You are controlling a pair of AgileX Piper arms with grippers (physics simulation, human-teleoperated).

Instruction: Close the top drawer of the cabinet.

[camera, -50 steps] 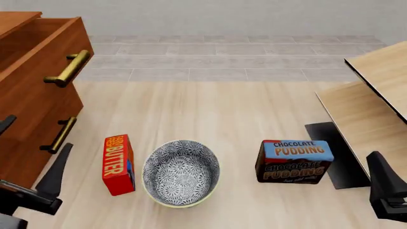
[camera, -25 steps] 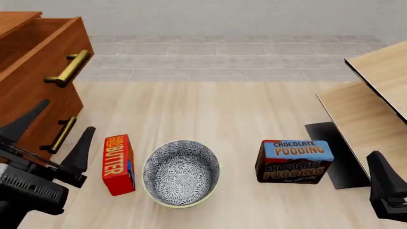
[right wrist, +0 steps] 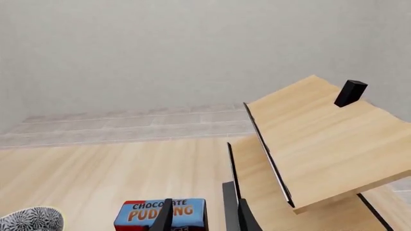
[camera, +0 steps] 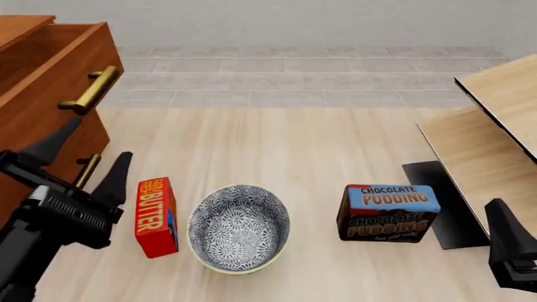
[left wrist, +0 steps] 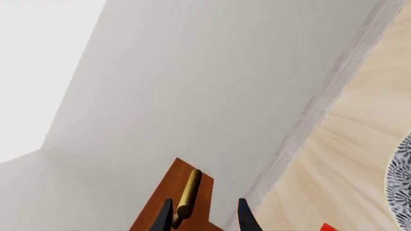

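The reddish-brown cabinet stands at the far left. Its top drawer sticks out, open, with a brass bar handle on its front. My left gripper is open and empty, low in front of the cabinet, below the top handle and beside the lower drawer's handle. In the left wrist view the open gripper points up at the top drawer's handle, apart from it. My right gripper is at the front right; the right wrist view shows it open and empty.
A red butter box, a patterned bowl and a chocolate pudding box stand in a row on the pale wood floor. Pale light-wood furniture fills the right side, with a black block on it.
My left arm has risen into view and moved forward toward the cabinet, fingers still open. The right arm, the drawer and the objects have not moved.
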